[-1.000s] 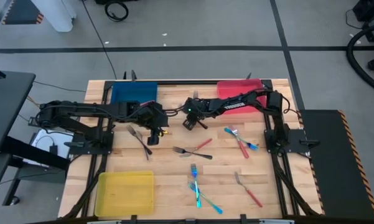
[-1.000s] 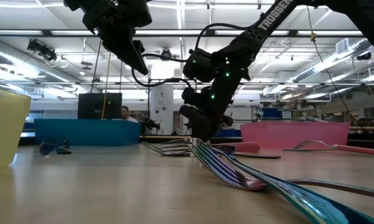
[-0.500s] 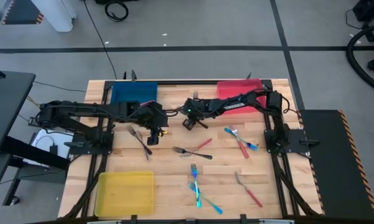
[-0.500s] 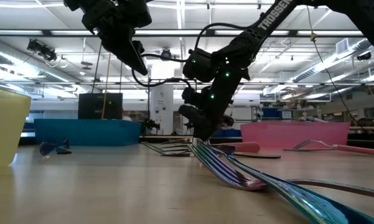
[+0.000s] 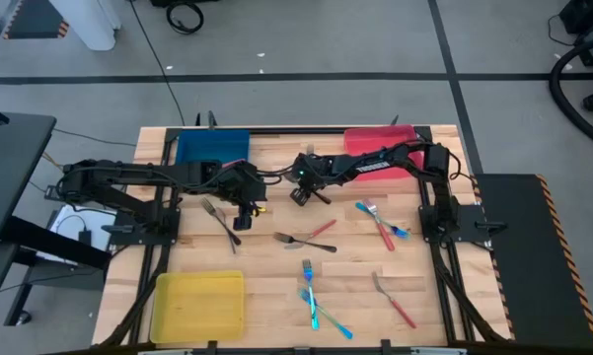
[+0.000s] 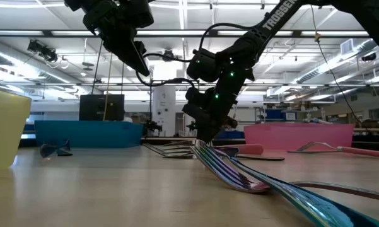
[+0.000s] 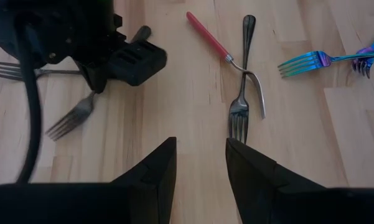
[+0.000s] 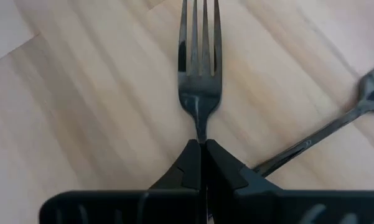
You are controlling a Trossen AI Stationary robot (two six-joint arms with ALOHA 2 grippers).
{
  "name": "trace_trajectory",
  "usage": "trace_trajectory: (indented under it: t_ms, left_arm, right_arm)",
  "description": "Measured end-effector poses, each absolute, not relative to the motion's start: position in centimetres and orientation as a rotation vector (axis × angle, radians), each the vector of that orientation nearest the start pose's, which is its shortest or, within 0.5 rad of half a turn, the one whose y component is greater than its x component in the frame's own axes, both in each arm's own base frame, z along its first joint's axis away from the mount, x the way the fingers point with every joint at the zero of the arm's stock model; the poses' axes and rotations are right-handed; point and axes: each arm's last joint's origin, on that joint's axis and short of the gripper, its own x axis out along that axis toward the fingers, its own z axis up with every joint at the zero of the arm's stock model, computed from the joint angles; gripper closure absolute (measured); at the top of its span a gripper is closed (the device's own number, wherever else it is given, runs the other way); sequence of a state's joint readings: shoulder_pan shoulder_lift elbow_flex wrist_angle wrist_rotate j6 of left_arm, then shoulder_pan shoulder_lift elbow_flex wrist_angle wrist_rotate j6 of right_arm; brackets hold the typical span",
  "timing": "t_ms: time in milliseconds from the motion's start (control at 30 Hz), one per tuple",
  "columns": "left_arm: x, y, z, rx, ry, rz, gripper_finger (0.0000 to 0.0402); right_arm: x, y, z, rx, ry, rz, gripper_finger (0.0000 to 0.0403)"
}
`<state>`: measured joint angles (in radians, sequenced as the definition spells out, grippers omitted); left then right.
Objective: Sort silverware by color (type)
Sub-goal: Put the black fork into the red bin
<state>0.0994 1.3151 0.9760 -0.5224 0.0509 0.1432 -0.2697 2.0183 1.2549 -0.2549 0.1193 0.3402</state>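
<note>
Since a second ago little has shifted on the table (image 5: 276,286); the change is at the right gripper (image 5: 298,194), whose fingers have clenched on the neck of a dark grey fork (image 8: 198,81), prongs pointing away from the wrist, at about 12 o'clock of table centre. Grip sits just below the prongs, likely so the fork lifts level. A second grey utensil (image 8: 336,127) lies just beside it. Left gripper (image 5: 245,209) hangs above the table at 10 o'clock, fingers (image 7: 155,171) parted and holding nothing, apparently waiting clear of the right arm's path. Remaining silverware lies scattered: a grey fork crossed with a red-handled one (image 7: 236,81) at centre, blue forks (image 5: 316,296) at 6 o'clock, red and blue pieces (image 5: 383,225) at 3 o'clock. Blue tray (image 5: 212,146), red tray (image 5: 375,138) and yellow tray (image 5: 197,306) sit at the edges as sorting targets.
</note>
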Motion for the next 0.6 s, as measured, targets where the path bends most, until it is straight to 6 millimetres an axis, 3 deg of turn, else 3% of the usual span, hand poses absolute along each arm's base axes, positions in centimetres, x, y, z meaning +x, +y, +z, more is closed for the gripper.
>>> trace_trajectory:
  t_ms: [300,600]
  left_arm:
    - [26.6,2.5,26.0,0.07,0.865,-0.014,0.0264]
    - [26.5,2.5,26.0,0.068,0.869,-0.017,0.0264]
  right_arm:
    - [38.2,-11.0,16.8,0.358,0.896,-0.453,0.0393]
    - [34.0,-12.1,23.2,0.28,0.902,-0.524,0.0392]
